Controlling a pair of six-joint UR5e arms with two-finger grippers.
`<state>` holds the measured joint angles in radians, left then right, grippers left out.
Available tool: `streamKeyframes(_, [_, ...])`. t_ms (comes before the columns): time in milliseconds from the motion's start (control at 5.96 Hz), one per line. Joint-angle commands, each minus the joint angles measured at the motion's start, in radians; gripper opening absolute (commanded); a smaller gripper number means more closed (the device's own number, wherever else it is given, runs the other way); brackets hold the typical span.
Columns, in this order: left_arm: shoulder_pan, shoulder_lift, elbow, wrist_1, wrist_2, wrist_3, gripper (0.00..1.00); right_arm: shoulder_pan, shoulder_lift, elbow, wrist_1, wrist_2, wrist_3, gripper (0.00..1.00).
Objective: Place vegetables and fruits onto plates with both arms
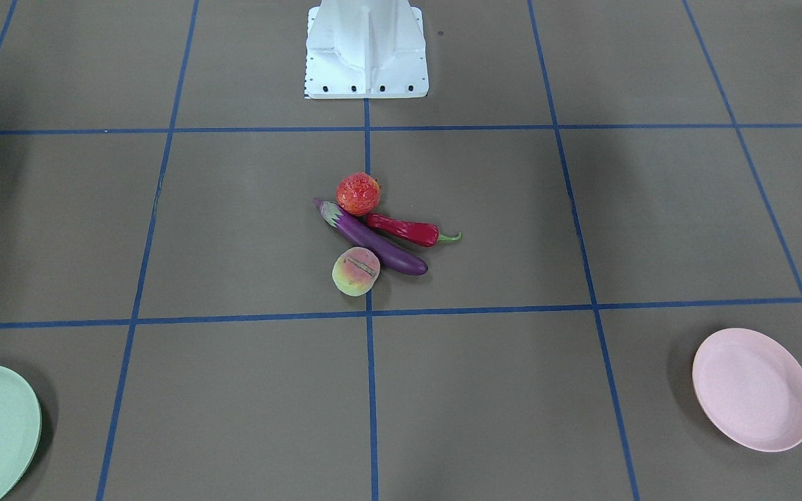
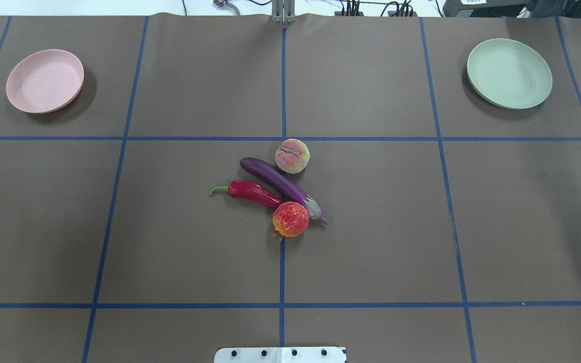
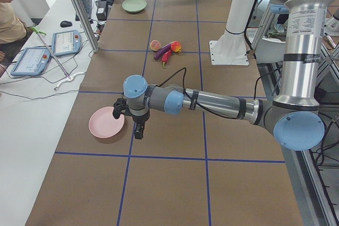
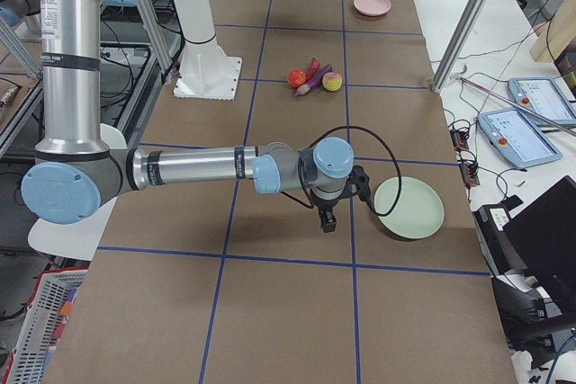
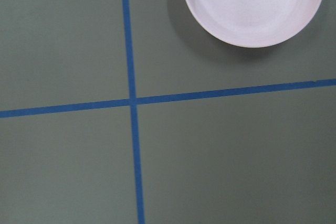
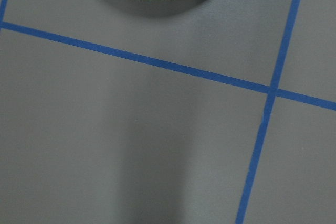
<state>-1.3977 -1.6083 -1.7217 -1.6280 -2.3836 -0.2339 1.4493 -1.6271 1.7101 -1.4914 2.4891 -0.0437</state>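
Frame centre: eggplant (image 2: 278, 184) touching peach (image 2: 292, 156), chili (image 2: 252, 192), bumpy fruit (image 2: 290, 219). Grasping one likely scatters neighbours. Left gripper (image 3: 139, 132), right gripper (image 4: 328, 220): empty, opening cannot tell.

Table (image 2: 371, 242): matte brown cover with a grid of blue tape lines (image 2: 194, 138).
Eggplant (image 2: 280, 184): glossy deep purple; pale cap with purple stripes.
Chili pepper (image 2: 250, 191): shiny red, green stem.
Peach (image 2: 292, 156): yellow blushed pink, darker slit across it.
Round fruit (image 2: 290, 219): mottled red-orange.
Pink plate (image 2: 44, 80): pale, plain.
Green plate (image 2: 509, 73): pale mint, plain.
Pedestal base (image 1: 366, 49): white.
Left arm (image 3: 212, 101) and right arm (image 4: 198, 168): silver tubes, grey joints, light-blue caps.
Left gripper (image 3: 139, 132) and right gripper (image 4: 328, 220): black.
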Motion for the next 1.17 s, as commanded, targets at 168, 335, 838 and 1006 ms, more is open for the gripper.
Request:
streamKeyframes(168, [0.219, -0.161, -0.045, 0.004, -0.058, -0.546, 1.00, -0.009, 0.010, -0.009, 0.006, 0.016, 0.001, 1.00])
streamKeyframes(335, [0.289, -0.211, -0.059, 0.004, -0.055, -0.752, 1.00, -0.012, 0.013, -0.009, 0.007, 0.016, 0.001, 1.00])
streamKeyframes(838, [0.584, -0.480, -0.027, 0.008, 0.105, -1.405, 1.00, -0.062, 0.079, -0.006, 0.007, 0.007, 0.127, 1.00])
streamKeyframes(1006, [0.639, -0.572, 0.049, 0.005, 0.148, -1.526, 1.00, -0.087, 0.099, -0.006, 0.008, 0.004, 0.190, 1.00])
